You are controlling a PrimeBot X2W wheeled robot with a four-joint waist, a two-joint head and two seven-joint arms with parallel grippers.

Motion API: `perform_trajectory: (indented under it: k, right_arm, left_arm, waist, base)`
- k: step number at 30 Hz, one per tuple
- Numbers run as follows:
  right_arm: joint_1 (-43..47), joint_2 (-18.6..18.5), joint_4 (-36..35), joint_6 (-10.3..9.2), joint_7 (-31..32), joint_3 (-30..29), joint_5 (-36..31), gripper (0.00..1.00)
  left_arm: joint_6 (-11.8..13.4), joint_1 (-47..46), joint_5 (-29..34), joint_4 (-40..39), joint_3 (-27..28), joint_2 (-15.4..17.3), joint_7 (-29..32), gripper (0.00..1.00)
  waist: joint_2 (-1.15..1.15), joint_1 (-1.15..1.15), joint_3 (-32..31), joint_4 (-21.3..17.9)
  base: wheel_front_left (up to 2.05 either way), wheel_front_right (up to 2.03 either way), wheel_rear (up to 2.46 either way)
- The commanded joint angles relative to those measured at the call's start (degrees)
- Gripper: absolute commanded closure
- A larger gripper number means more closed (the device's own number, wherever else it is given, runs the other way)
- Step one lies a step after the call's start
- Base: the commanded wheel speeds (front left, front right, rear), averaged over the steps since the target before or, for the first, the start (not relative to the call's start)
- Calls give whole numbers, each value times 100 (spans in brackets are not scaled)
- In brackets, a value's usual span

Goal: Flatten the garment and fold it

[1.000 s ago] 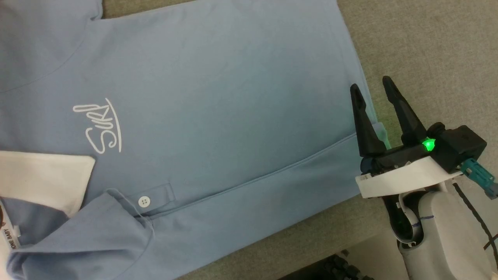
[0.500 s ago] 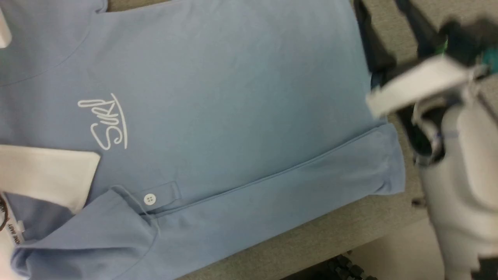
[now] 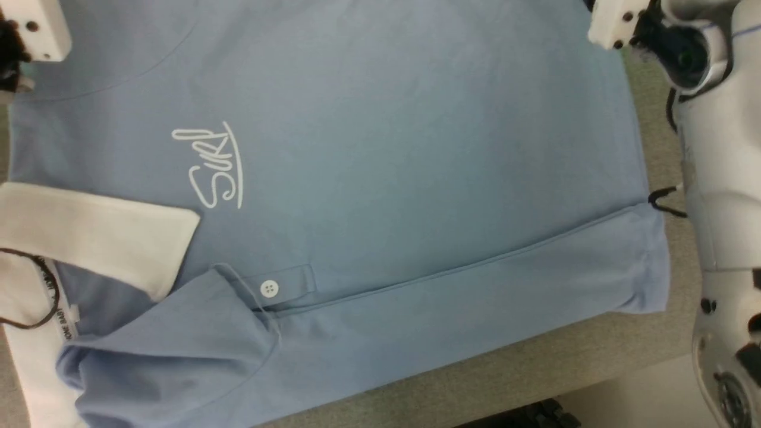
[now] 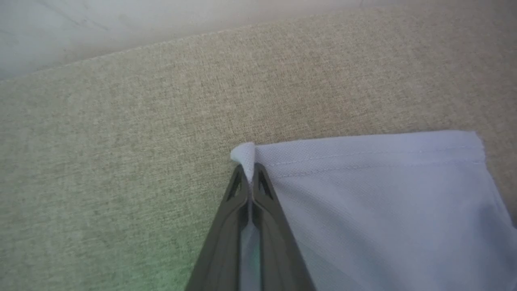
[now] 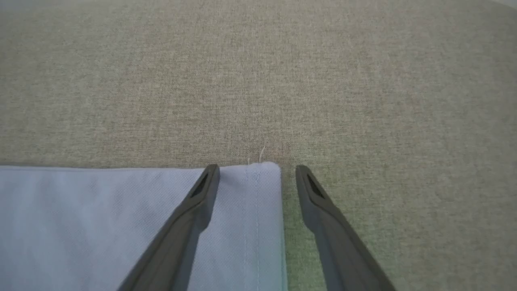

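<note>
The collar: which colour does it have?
The collar of the garment is white; the head view shows it best.

Light blue garment [image 3: 416,148], white collar [image 3: 101,229], white script logo [image 3: 211,169], beige woven surface [image 5: 258,81]

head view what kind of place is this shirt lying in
Probably an indoor folding bench in a lab: a flat table covered in beige woven cloth, one light blue polo shirt spread on it, pale floor past its edge.
</note>
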Motion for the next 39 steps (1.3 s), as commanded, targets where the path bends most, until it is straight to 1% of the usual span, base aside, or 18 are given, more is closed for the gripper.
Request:
perform_trajectory:
  k: [1,3,4,5,7,8,11,13,16,20,23,27,28,29,30,35,39]
  right_arm:
    - [-191,16,201,-11,224,-110,-160,0]
    - [-298,31,394,-11,495,-221,-301,0]
    - [-331,42,483,-11,649,-268,-370,34]
    - [-360,50,552,-11,785,-307,-442,58]
    - [-399,60,638,-11,994,-379,-597,93]
    - [-406,67,657,-11,1068,-420,-658,100]
    - [-384,92,623,-11,1132,-502,-775,100]
    - [-328,110,521,-11,967,-485,-798,100]
    - [-146,132,327,-11,484,-389,-671,100]
    - [255,105,25,-11,-267,-70,-268,100]
    - [646,-82,-232,-11,-900,294,14,100]
    - [1209,-380,-472,-11,-1605,639,358,100]
    - [1209,-380,-472,-11,-1605,639,358,100]
    - [1504,-512,-553,-11,-1930,765,459,100]
    - [1504,-512,-553,-11,-1930,765,459,100]
    - [2227,-808,-662,-11,-2475,927,632,100]
    - [2729,-1018,-657,-11,-2550,948,792,100]
  left_arm:
    - [-59,-60,-36,66,-59,-36,-40,100]
    - [-90,-85,-39,90,-83,-56,-87,100]
    - [-106,-96,-42,106,-94,-66,-109,100]
    - [-119,-102,-46,123,-104,-75,-131,100]
    - [-146,-111,-51,149,-124,-88,-170,100]
    - [-160,-118,-52,164,-133,-91,-191,100]
    - [-197,-121,-54,192,-143,-105,-312,100]
    - [-215,-97,-46,182,-121,-121,-518,100]
    - [-231,41,-52,118,-7,-188,-1118,100]
    - [-303,476,-83,-14,113,-280,-1975,100]
    - [-374,931,-210,-240,263,-406,-2672,100]
    - [-338,1772,-433,-631,475,-628,-3385,100]
    - [-338,1772,-433,-631,475,-628,-3385,100]
    - [-303,2256,-526,-848,544,-715,-3615,100]
    - [-303,2256,-526,-848,544,-715,-3615,100]
    - [-273,3442,-748,-1417,586,-855,-3872,100]
    - [-301,4360,-1080,-1747,667,-905,-3872,100]
  waist:
    - [0,-1,65,118]
    - [0,-1,76,153]
    - [0,-1,77,168]
    - [0,-1,77,181]
    - [0,-1,77,199]
    - [0,-1,75,203]
    - [0,-1,52,213]
    - [0,-1,6,217]
    - [0,-1,-136,231]
    - [0,-1,-452,285]
    - [0,-1,-775,353]
    - [0,-1,-1260,482]
    - [0,-1,-1260,482]
    - [0,-1,-1523,553]
    - [0,-1,-1523,553]
    - [0,-1,-2106,768]
    - [0,-1,-2440,907]
  base:
    - [0,0,0]
    - [0,0,0]
    - [0,0,0]
    - [0,0,0]
    - [0,0,0]
    - [0,0,0]
    - [0,0,0]
    - [0,0,0]
    - [0,0,0]
    - [0,0,0]
    - [0,0,0]
    - [0,0,0]
    - [0,0,0]
    - [0,0,0]
    - [0,0,0]
    - [0,0,0]
    - [0,0,0]
